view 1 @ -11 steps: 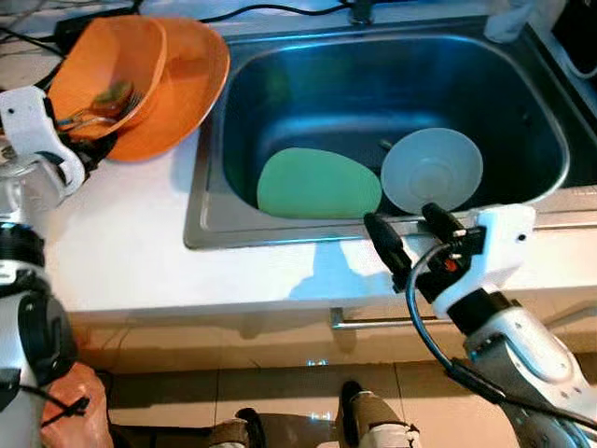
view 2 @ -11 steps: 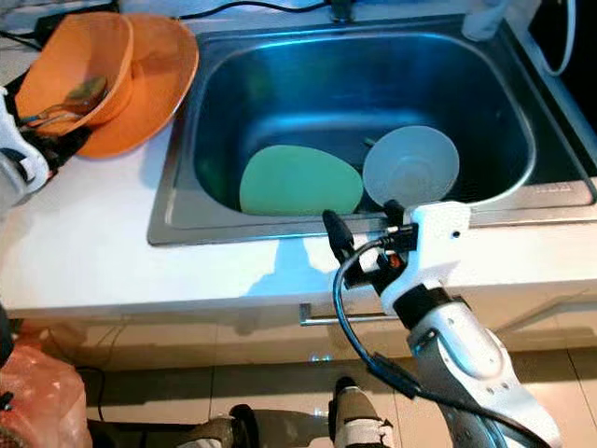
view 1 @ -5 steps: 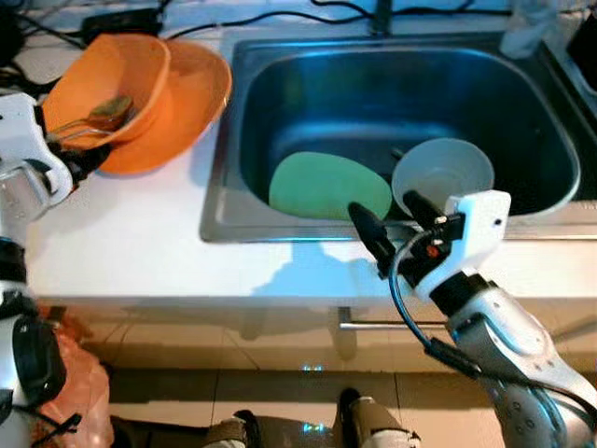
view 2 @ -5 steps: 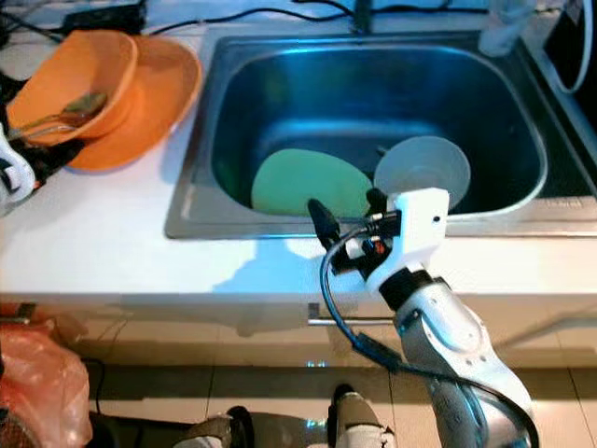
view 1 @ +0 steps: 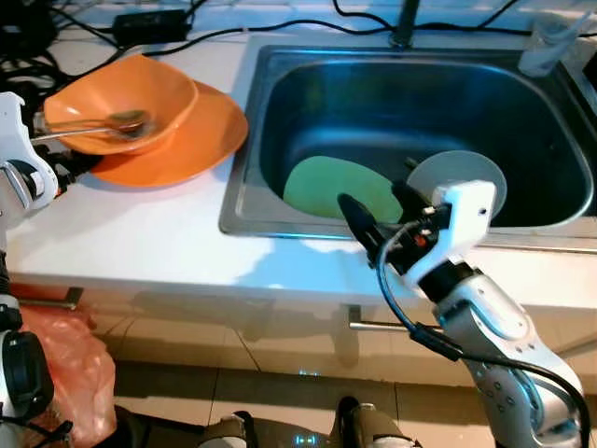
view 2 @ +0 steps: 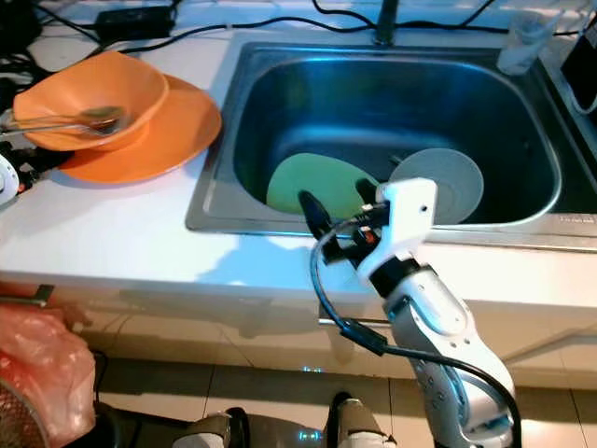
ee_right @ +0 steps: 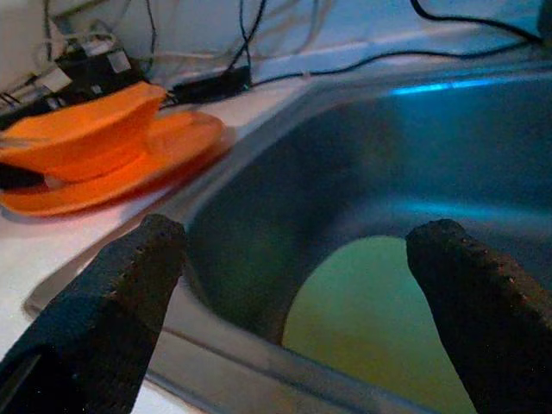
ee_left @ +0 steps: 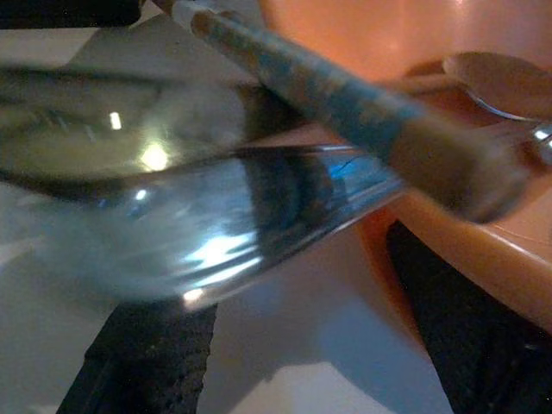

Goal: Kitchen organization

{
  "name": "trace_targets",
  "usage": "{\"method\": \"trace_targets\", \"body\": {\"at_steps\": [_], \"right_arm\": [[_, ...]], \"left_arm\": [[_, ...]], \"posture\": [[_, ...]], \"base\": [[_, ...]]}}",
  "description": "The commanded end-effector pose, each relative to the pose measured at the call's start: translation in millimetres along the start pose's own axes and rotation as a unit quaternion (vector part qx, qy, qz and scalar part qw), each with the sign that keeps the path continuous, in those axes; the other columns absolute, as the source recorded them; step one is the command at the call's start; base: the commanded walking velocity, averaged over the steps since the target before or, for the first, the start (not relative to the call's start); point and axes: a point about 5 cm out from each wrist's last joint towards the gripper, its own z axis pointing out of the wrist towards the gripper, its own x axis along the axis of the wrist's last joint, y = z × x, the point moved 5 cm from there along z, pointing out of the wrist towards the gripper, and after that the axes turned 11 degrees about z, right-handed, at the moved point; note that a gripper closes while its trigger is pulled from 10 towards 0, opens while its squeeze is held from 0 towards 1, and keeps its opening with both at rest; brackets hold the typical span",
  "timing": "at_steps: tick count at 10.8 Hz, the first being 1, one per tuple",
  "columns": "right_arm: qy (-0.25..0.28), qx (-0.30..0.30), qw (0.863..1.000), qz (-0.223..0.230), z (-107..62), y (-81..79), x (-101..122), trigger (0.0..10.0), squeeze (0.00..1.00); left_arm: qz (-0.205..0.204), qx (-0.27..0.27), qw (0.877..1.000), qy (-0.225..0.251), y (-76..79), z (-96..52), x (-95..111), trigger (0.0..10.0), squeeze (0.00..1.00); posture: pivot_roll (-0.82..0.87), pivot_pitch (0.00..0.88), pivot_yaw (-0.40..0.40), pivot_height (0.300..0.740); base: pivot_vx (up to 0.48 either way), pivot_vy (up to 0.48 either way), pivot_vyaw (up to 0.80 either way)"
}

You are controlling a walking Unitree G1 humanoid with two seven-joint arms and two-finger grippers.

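Note:
An orange bowl [view 1: 121, 103] with a spoon [view 1: 121, 119] in it rests on an orange plate [view 1: 201, 140] on the white counter, left of the steel sink [view 1: 244, 201]. In the sink lie a green plate [view 1: 340, 187] and a white bowl [view 1: 462, 173]. My right gripper [view 1: 381, 211] is open, its tips above the sink's front rim by the green plate [ee_right: 379, 310]. My left gripper [view 1: 67, 170] sits at the counter's left edge beside the orange bowl. It is open, and cutlery handles [ee_left: 345, 95] cross above its fingers [ee_left: 147, 354].
Black cables and a power adapter [view 1: 149, 19] lie along the back of the counter. A clear cup [view 1: 550, 42] stands behind the sink's right corner, near the tap base [view 1: 403, 28]. A drawer handle [view 1: 373, 327] runs below the counter. A pink bag [view 1: 65, 364] sits on the floor.
The whole view has shifted as the camera moved. My right gripper has moved left along the sink's front rim, from by the white bowl to by the green plate, still open.

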Motion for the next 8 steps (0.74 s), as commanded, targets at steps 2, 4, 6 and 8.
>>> {"method": "trace_targets", "body": {"at_steps": [2, 4, 6, 8], "right_arm": [[-0.001, 0.002, 1.000, 0.000, 2.1, 0.8, -2.4, 10.0, 0.00], [0.004, 0.003, 1.000, -0.003, 4.3, 2.0, -2.0, 10.0, 0.00], [0.007, 0.003, 1.000, -0.007, 5.8, 3.9, -0.4, 10.0, 0.00], [0.010, 0.007, 1.000, -0.013, 8.8, 5.1, 1.9, 10.0, 0.00]], "left_arm": [[0.004, -0.001, 1.000, -0.020, 2.1, 1.0, -9.6, 10.0, 0.00], [0.007, -0.029, 0.999, -0.010, 23.8, 5.0, -3.1, 10.0, 0.00], [0.008, -0.065, 0.998, -0.003, 45.6, 7.9, 1.0, 10.0, 0.00], [0.034, -0.147, 0.988, 0.008, 78.6, 1.5, 7.1, 10.0, 0.00]], "posture": [[-0.02, 0.157, 0.044, 0.740], [-0.03, 0.148, 0.044, 0.740], [-0.03, 0.139, 0.040, 0.740], [-0.04, 0.124, 0.031, 0.740]], "base": [[0.000, 0.000, 0.00], [0.000, 0.000, 0.00], [0.000, 0.000, 0.00], [0.000, 0.000, 0.00]]}}
